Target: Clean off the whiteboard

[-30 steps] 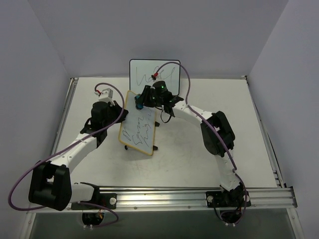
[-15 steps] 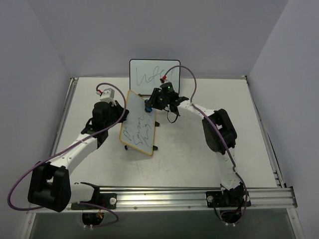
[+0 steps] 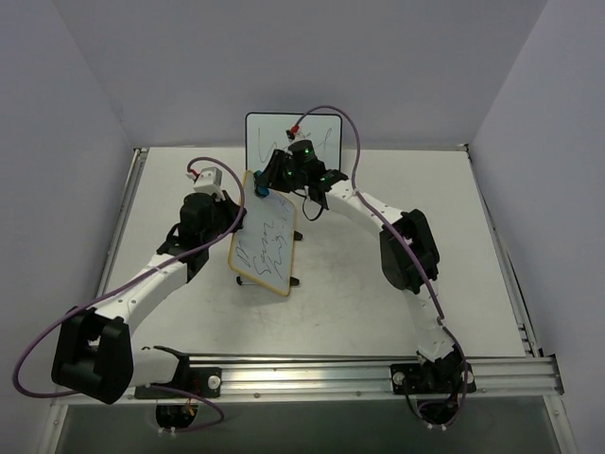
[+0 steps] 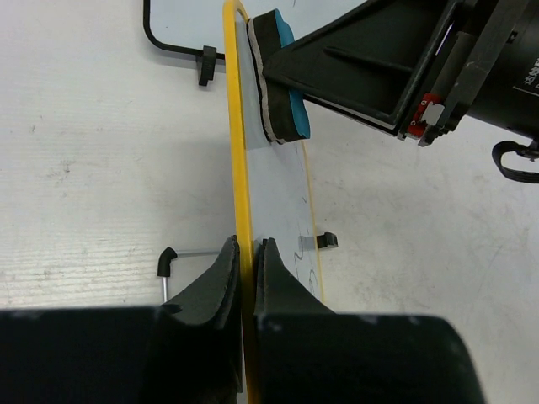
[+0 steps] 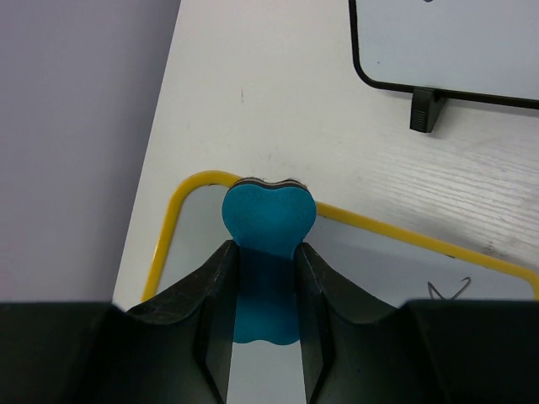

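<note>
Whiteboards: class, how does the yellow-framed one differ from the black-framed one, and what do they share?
The yellow-framed whiteboard carries several lines of writing; the black-framed whiteboard shows one scribble. The left gripper clamps the yellow-framed one's edge and the right gripper holds an eraser against it; the black-framed one stands free behind. Both are white, round-cornered, with black feet.

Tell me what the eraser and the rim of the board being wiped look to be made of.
The eraser: a blue body, smooth and matte, likely foam or plastic, over a dark layer and a pale fuzzy pad, probably felt. The whiteboard has a rim that is yellow, even and slightly glossy, with no grain visible, so likely plastic or paint. Wood underneath cannot be ruled out.
</note>
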You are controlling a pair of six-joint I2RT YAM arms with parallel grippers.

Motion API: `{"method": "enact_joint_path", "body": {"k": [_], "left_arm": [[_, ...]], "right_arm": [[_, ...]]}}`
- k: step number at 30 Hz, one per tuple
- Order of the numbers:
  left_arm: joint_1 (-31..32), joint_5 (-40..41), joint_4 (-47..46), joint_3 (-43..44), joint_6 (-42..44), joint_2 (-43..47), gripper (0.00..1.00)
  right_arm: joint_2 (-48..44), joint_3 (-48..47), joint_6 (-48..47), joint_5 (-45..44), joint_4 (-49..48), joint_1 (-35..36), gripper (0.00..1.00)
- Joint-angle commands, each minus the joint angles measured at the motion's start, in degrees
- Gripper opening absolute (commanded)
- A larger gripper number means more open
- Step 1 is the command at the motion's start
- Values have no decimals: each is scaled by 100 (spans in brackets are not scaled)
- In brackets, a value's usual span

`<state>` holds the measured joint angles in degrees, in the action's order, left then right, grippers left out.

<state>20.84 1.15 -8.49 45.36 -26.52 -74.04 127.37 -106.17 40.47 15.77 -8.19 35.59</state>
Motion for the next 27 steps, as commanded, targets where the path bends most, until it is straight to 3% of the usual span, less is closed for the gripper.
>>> {"method": "enact_joint_path", "body": {"k": [1, 12, 27], "left_arm": [[263, -247, 805, -80, 815, -155, 2], [298, -168, 823, -89, 815, -137, 2], [342, -167, 796, -159, 789, -119, 2]], "right_arm": [[139, -273, 40, 365, 142, 220, 0], [113, 447, 233, 207, -60, -69, 0], [-301, 2829, 401, 541, -1431, -553, 0]]}}
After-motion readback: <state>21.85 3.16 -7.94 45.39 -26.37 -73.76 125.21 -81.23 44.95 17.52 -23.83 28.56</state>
